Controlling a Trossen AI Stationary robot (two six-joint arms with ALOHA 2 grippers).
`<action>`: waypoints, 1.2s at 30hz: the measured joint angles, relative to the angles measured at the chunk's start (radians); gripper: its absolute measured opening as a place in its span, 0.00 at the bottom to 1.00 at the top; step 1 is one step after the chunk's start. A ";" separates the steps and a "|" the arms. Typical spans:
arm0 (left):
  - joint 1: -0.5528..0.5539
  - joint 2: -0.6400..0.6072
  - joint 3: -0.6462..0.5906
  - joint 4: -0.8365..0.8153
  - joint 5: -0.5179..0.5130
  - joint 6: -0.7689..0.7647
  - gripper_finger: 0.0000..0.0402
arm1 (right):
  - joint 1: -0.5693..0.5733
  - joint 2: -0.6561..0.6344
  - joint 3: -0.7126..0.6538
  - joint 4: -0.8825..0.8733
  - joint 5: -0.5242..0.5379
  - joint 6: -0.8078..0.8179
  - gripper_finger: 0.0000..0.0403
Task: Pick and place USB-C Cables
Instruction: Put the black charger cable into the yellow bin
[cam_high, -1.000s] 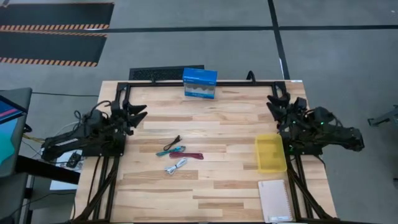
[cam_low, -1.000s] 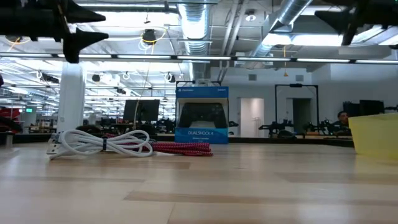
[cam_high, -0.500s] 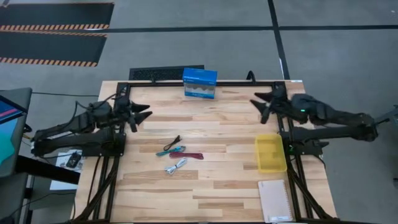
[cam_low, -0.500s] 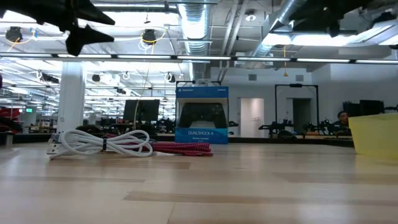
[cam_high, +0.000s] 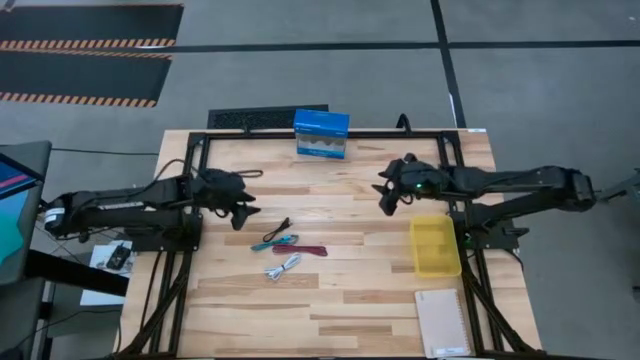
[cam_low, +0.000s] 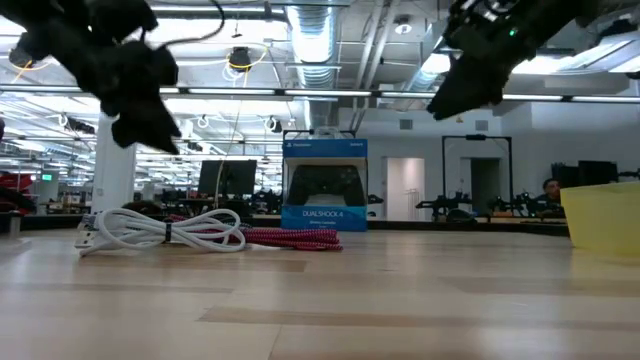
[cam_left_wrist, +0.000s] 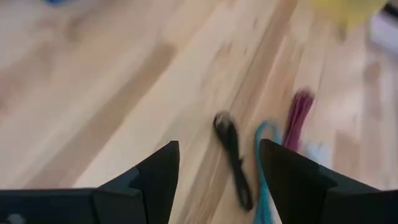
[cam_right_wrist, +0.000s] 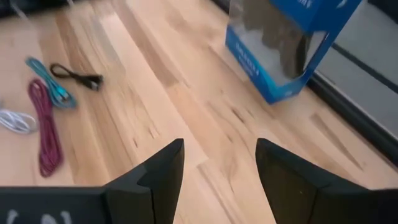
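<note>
Several USB-C cables lie flat on the wooden table near its middle: a black one, a teal one, a maroon one and a white one. The left wrist view shows the black cable, the teal and the maroon. My left gripper hovers open above the table, left of the cables. My right gripper hovers open right of them, above bare wood.
A blue box stands at the far edge. A yellow tray sits at the right side, with a white notebook nearer the front edge. Bare wood lies around the cables.
Both arms have unfolded from their resting poses at the table's sides and reached in toward the middle, tipping their grippers downward. The left gripper has come toward the cables from the left, the right gripper from the right. The cables have not moved.
</note>
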 joint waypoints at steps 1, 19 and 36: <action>-0.004 0.020 -0.010 0.006 0.000 0.012 0.52 | 0.000 0.009 0.000 0.000 0.000 0.000 0.55; -0.252 0.071 -0.218 0.376 -0.224 0.033 0.52 | 0.000 0.027 0.000 0.046 -0.032 0.000 0.55; -0.265 0.176 -0.217 0.371 -0.256 -0.070 0.52 | 0.000 0.027 0.000 0.130 -0.053 0.000 0.55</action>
